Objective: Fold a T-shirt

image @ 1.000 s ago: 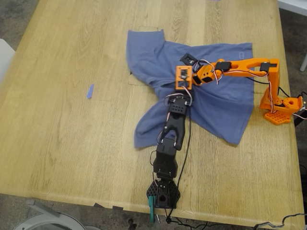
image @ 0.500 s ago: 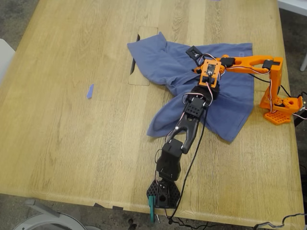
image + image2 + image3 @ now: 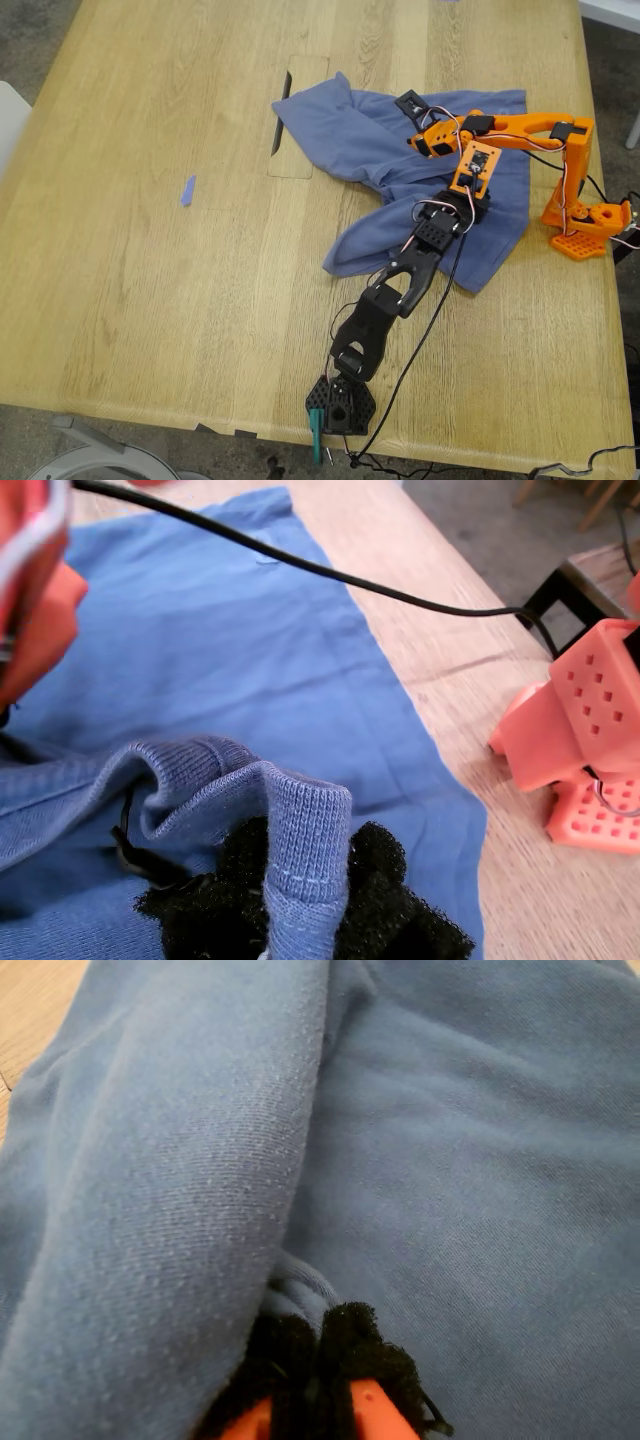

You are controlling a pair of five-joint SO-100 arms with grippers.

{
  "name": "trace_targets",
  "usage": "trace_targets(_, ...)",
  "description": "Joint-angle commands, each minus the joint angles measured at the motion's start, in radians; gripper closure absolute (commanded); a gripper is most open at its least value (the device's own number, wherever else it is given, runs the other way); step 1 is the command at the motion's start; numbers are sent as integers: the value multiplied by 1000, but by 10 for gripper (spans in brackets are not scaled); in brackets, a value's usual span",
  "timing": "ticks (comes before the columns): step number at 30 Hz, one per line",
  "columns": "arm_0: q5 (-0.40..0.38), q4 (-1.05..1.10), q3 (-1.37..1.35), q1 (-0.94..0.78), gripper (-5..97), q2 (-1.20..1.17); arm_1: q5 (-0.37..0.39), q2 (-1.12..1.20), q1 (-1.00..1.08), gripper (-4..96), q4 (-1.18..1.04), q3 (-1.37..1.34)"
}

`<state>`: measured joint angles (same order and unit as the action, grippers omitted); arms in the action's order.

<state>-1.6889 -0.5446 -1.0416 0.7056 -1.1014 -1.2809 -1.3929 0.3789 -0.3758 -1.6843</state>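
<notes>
Slate-blue T-shirt lies rumpled, folds clamped by my first end effector and second end effector.

Looks like a hobby robotics or lab workspace: light wooden table with a cable cutout, two small 3D-printed arms on it, orange base and black base, loose wires, grey floor around.

Even, diffuse overhead light, no glare; wooden table evenly bright with faint soft shadows under arms. Exterior view sharp. Both wrist views softer: near foam pads blurred, T-shirt weave fairly crisp.
</notes>
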Motion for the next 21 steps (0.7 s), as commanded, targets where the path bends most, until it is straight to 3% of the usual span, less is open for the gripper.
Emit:
trace_targets(1,-15,49,212,126,918,2,0,-78,20,915,31,3)
trace_targets(14,-14,-40,739,213,918,360,2,-69,49,915,81,-41)
trace_targets(21,-12,-319,1378,232,918,742,3,-71,72,915,115,-84)
